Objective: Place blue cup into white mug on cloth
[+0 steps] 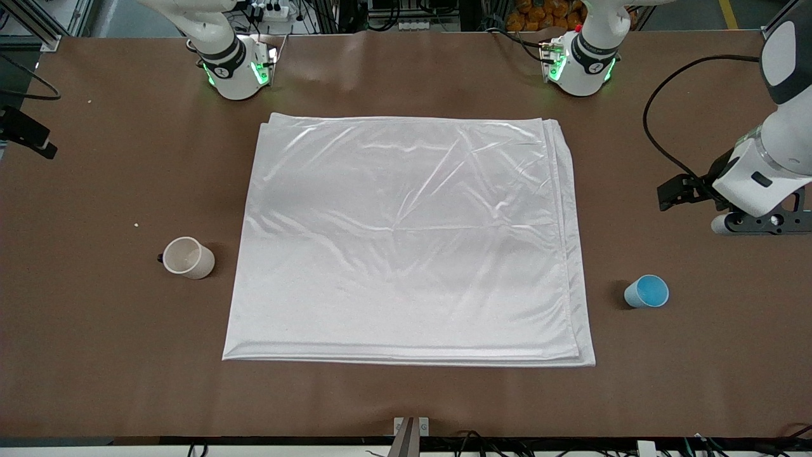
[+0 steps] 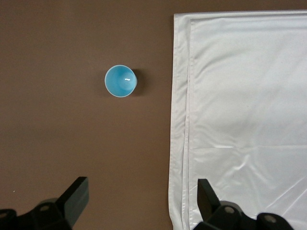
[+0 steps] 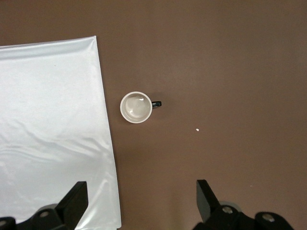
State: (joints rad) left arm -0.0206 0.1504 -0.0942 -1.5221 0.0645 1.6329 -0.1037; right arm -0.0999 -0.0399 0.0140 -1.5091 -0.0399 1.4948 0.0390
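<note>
The blue cup (image 1: 647, 292) stands upright on the bare table beside the cloth (image 1: 406, 235), toward the left arm's end. It also shows in the left wrist view (image 2: 121, 81). The white mug (image 1: 188, 258) with its black handle stands upright on the bare table beside the cloth, toward the right arm's end. It also shows in the right wrist view (image 3: 136, 107). My left gripper (image 2: 142, 191) is open and empty, high over the table by the cloth's edge (image 2: 180, 143). My right gripper (image 3: 142, 194) is open and empty, high over the cloth's edge (image 3: 103, 143) and the table.
The folded cloth covers the middle of the brown table (image 1: 95, 190). The left arm's wrist (image 1: 755, 190) hangs over the table's end with a black cable. A small white crumb (image 1: 136, 224) lies near the mug. Both arm bases (image 1: 238, 70) stand along the farthest edge.
</note>
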